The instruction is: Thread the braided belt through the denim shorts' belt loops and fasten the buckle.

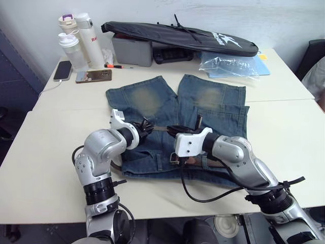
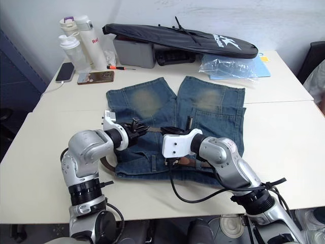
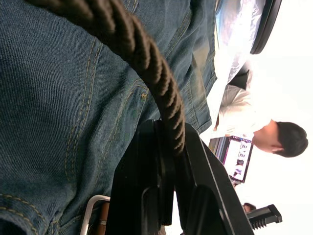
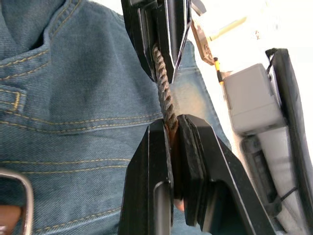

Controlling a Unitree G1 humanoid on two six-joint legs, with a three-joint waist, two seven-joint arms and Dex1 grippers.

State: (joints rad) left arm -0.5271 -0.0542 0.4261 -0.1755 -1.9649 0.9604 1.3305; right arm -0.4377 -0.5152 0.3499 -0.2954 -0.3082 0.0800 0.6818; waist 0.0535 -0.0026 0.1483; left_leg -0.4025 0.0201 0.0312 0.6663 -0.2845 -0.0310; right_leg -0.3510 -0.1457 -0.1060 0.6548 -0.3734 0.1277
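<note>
Both grippers, left (image 3: pixel 168 147) and right (image 4: pixel 172 129), clamp the brown braided belt (image 4: pixel 164 93) taut above the faded blue denim shorts (image 1: pixel 152 101), mid-table.

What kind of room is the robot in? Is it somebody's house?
Probably an office or lab, not a house. There are plain pale tables pushed together, a person beside a screen, and phones and drink bottles left on the table behind the denim shorts.

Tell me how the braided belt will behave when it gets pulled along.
Likely floppy: the braided belt spans the short gap between the left gripper and right gripper, curving over the denim shorts. Its woven texture probably grips well. The buckle end may drag.
</note>
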